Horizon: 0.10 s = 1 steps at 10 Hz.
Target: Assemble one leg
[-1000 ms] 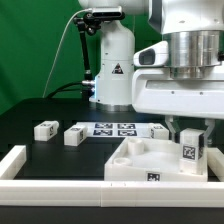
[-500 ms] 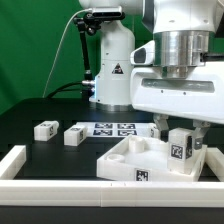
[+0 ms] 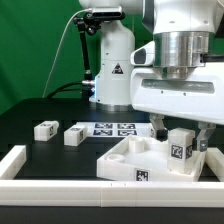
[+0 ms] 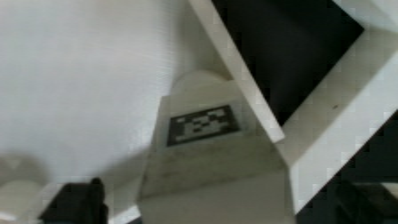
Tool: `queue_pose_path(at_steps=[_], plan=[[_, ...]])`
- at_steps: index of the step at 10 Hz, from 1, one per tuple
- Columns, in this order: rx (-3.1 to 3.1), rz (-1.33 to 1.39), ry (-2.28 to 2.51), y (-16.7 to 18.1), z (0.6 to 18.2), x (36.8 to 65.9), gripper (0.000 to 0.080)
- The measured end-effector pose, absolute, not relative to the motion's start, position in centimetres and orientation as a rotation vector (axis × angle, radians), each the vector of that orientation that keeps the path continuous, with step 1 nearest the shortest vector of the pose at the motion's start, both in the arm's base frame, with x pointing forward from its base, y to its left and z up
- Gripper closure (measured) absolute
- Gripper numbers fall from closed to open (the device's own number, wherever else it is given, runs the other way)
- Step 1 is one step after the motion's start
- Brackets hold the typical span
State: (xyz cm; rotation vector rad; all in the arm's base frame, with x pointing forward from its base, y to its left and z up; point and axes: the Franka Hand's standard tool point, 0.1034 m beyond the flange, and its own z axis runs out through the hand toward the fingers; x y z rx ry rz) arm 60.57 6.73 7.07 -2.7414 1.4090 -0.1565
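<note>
The leg [image 3: 181,148], a stubby white block with a tag on its side, stands upright in a corner recess of the large white tray-like piece [image 3: 125,165] at the exterior view's right. My gripper [image 3: 182,133] hangs straight over it, one finger on each side. A narrow gap shows between each finger and the leg, so the jaws stand open. In the wrist view the leg [image 4: 205,150] fills the middle, with a dark fingertip [image 4: 75,203] standing clear of its side.
Two more legs [image 3: 45,129] [image 3: 74,134] lie on the black table at the left. The marker board [image 3: 115,128] lies behind the tray-like piece. A white L-shaped rail [image 3: 20,165] borders the front and left. The arm's base [image 3: 112,70] stands at the back.
The tray-like piece has swung round and the leg with it, shifting left. Since half a second ago the fingers have spread away from the leg.
</note>
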Motion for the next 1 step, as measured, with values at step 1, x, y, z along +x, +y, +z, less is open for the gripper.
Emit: queue_pose_path(at_steps=[1], plan=[[-2.741,-0.156,1.409,6.73,7.06,60.57,0.015]])
